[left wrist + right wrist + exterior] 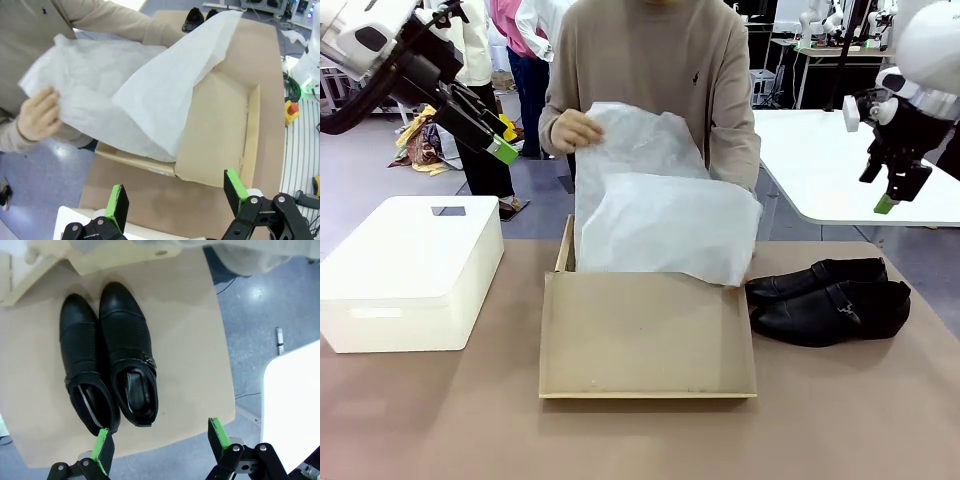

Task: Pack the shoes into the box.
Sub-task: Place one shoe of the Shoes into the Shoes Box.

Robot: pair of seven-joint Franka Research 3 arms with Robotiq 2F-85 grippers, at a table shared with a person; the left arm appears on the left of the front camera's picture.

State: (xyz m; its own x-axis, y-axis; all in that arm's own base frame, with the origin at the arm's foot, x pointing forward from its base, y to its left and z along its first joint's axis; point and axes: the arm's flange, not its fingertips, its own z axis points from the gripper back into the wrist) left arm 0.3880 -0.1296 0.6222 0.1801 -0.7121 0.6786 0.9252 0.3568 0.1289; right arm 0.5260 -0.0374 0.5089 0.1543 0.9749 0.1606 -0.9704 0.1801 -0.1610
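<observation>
While the left gripper point(177, 192), upper left, and the right gripper point(160, 432), upper right, hang wide open and empty, the box point(645, 340) lies open at lower centre. The shoes point(830, 298) sit side by side just right of it. Beyond, a person's hand point(575, 130) holds white tissue paper point(660, 215) above the box.

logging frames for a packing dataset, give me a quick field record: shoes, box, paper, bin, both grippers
shoes: glossy black dress pair, side by side on the table, right of the box, outside it
box: tan cardboard shoebox, flap lid lying open towards the robot
tissue paper: white, lifted above the box by the person's hand
white bin: left of the box
left gripper: open, raised, empty
right gripper: open, raised above the shoes, empty
</observation>
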